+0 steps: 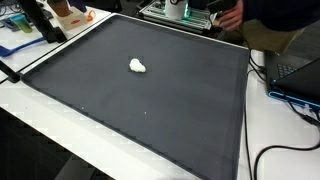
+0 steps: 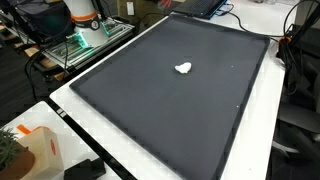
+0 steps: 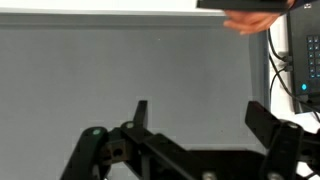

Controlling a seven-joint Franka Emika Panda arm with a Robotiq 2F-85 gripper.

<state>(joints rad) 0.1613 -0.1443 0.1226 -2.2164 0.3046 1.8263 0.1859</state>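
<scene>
The tool (image 3: 195, 108) gapes wide, empty, over the dark mat (image 1: 200, 110); the white lump (image 1: 137, 66) lies toward twelve o'clock of the mat's middle, outside the wrist view; a blind descent could miss it, scraping the mat.

One small white crumpled lump (image 1: 137, 66) lies on one large dark grey rectangular mat (image 1: 170, 120). One black gripper (image 3: 196, 108) with two fingers shows in the wrist view. One dark open laptop (image 1: 298, 72) sits just off the mat's edge.
</scene>
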